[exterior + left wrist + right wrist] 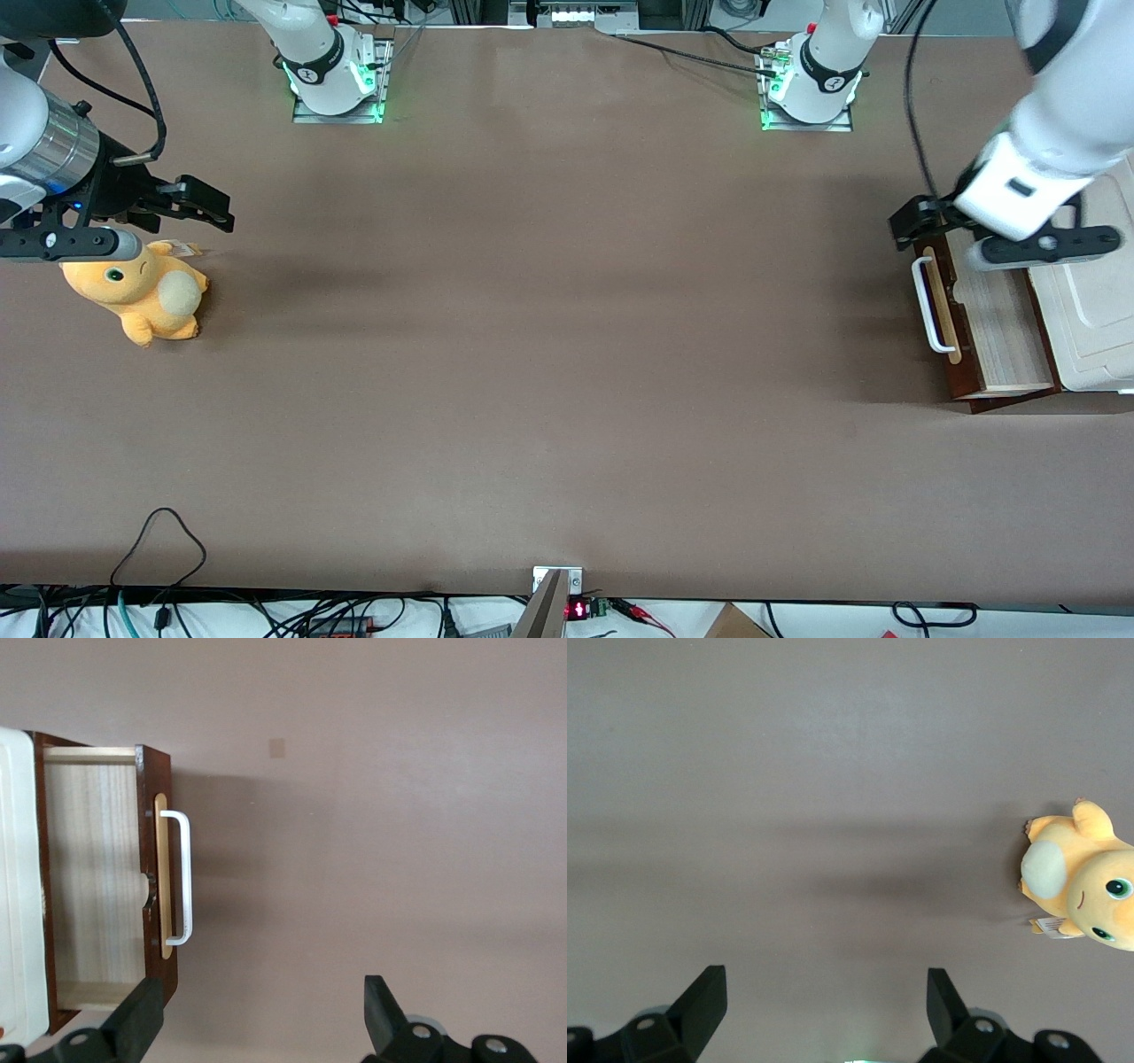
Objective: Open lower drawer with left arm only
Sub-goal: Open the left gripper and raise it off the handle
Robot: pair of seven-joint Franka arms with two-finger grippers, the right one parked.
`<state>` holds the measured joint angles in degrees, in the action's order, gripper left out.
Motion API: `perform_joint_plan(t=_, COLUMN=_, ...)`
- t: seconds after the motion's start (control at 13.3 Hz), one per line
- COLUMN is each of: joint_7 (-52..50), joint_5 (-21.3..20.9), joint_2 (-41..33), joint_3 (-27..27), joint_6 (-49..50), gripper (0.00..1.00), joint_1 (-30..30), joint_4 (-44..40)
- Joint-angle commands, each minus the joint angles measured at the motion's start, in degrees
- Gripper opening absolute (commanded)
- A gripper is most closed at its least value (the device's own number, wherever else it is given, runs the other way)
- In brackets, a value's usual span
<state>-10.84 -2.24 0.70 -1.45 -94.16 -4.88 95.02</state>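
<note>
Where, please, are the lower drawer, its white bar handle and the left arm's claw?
lower drawer [93,886]: left wrist view, pale wood floor inside.
white bar handle [186,877]: left wrist view, middle of the bar.
claw [264,1019]: left wrist view, open, midway between fingertips, above the table.

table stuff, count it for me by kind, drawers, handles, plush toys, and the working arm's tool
Drawers: 1, the lower drawer, pulled out so its pale wood inside shows
Handles: 1, the white bar handle on the drawer front
Plush toys: 1, the orange plush toward the parked arm's end of the table
Tools: 1, the left arm's tool, open, above the table in front of the drawer
Total: 4
</note>
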Motion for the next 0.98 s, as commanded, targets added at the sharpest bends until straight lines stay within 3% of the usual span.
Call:
perform_joint_plan(t=0.0, joint_7=3.46, joint_5=3.55, joint_2=-0.08, joint_3=1.63, joint_6=0.99, gripper=1.00, joint_1=0.40, joint_4=-0.98)
perform_joint_plan(t=0.45, joint_7=11.09, joint_5=4.52, joint_2=-0.17, joint_3=2.77, joint_6=0.82, gripper=1.00, joint_1=1.19, joint_4=-1.07)
perform_joint_plan(t=0.9, joint_7=11.19, joint_5=3.82, joint_2=-0.17, joint_3=2.86, joint_6=0.91, gripper=1.00, joint_1=1.19, joint_4=-2.12)
